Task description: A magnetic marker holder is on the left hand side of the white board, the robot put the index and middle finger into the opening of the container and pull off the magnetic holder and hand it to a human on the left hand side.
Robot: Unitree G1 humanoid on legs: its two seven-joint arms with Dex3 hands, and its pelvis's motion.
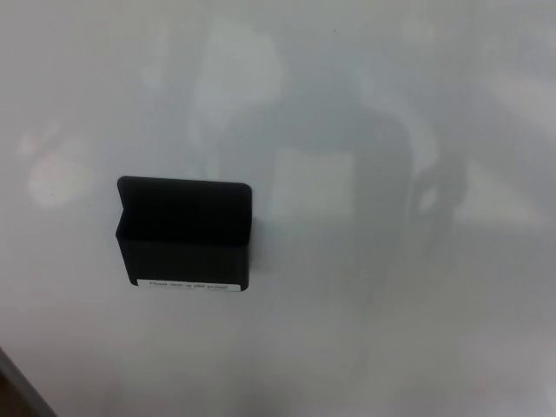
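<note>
An office or classroom sort of place, judging by the glossy whiteboard (365, 104) filling the view with a black marker holder (184, 234) stuck on it

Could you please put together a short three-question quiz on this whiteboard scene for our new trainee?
1. True or false: the black rectangular magnetic marker holder is stuck to the glossy white whiteboard.
2. Multiple choice: where does the small white label strip sit on the holder? A) along the top edge B) along the bottom edge C) on the right side
3. Fill in: the number of robot hands visible in the head view is ____.

Key:
1. True; it sits left of centre on the board.
2. B; its text is too blurred to read.
3. Zero; neither hand shows.
</note>
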